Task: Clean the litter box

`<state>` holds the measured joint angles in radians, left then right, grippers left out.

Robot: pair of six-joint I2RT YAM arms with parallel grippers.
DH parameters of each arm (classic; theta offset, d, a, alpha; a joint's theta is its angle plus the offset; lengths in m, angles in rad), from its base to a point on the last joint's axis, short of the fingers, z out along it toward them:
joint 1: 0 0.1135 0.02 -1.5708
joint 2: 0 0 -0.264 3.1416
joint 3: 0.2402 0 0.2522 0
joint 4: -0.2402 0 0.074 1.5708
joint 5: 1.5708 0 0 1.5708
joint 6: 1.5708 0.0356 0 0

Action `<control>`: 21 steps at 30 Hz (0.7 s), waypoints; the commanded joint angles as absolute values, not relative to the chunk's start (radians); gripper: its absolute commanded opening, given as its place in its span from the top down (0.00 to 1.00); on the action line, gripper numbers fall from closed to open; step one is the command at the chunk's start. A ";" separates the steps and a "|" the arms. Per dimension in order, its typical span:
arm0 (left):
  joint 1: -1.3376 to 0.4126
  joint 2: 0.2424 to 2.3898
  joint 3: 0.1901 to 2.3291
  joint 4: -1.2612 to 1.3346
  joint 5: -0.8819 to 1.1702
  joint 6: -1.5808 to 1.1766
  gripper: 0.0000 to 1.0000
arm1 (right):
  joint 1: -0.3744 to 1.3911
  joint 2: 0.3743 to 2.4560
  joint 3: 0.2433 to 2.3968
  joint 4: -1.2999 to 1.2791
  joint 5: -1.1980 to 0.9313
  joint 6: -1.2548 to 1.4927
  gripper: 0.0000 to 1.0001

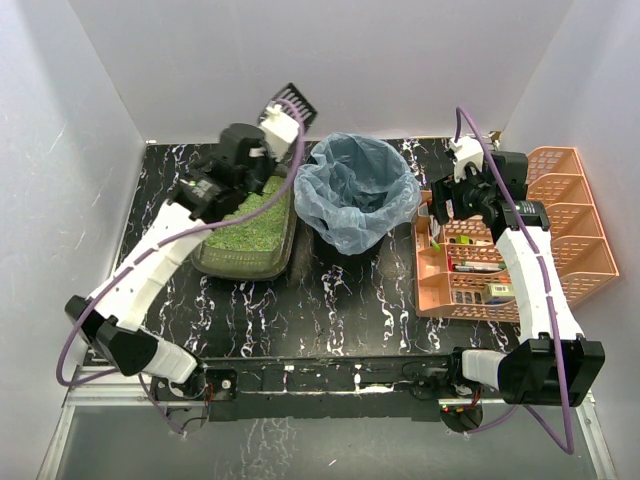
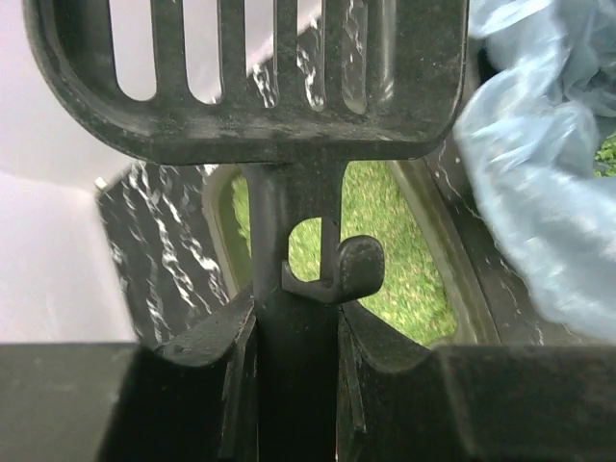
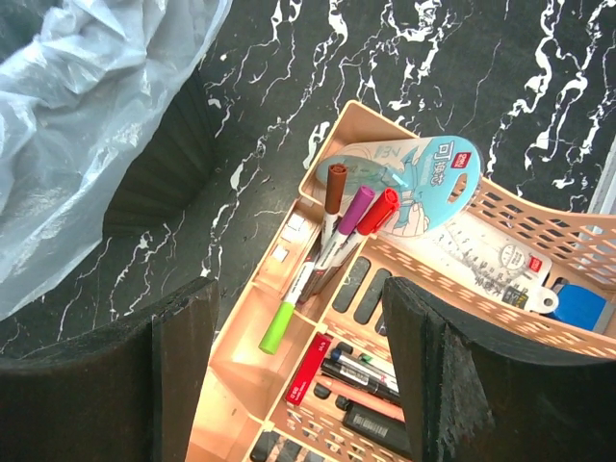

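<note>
The dark olive-green litter box (image 1: 278, 256) with green granular litter sits at the left of the black marble table; it also shows in the left wrist view (image 2: 438, 252). My left gripper (image 1: 270, 128) is shut on the handle of a black slatted litter scoop (image 1: 294, 101), held raised above the box's far end; in the left wrist view my gripper (image 2: 296, 332) clamps the scoop's handle (image 2: 289, 279) and the scoop's slatted head is empty. My right gripper (image 1: 455, 180) is open and empty above the orange organiser (image 3: 252, 332).
A round bin lined with a translucent blue bag (image 1: 357, 190) stands right of the litter box. The orange slatted organiser (image 1: 572, 215) with pens and markers (image 3: 342, 221) sits at the right. White walls enclose the table at the back and sides.
</note>
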<state>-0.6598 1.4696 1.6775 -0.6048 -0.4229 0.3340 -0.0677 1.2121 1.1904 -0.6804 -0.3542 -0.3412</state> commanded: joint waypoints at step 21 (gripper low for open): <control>-0.060 1.205 1.041 -0.669 0.480 -0.130 1.00 | -0.072 1.132 1.174 -0.653 -0.368 -0.336 0.26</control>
<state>-0.0746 1.2407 1.0779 -0.6876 0.3866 -0.0982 -0.0677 1.1667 1.1858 -0.6865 -0.3614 -0.3351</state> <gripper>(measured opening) 0.240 0.744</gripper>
